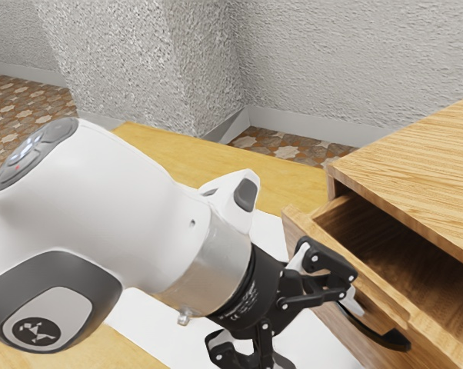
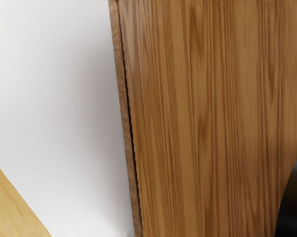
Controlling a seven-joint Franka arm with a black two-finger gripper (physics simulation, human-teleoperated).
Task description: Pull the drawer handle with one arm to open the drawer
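The light wooden box cabinet (image 1: 416,154) stands at the exterior view's right; its wooden drawer (image 1: 385,254) juts out (partly) over the white flat mat (image 1: 139,327), with the black bar handle (image 1: 381,332) on its front.

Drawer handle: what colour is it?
The handle is black, clearest in the exterior view.

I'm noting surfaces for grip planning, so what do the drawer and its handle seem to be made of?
The drawer looks like wood with a satin finish: warm brown, long grain streaks, no sharp glare. The handle is smooth, uniform black with no grain, likely metal or plastic; the look leaves that open.
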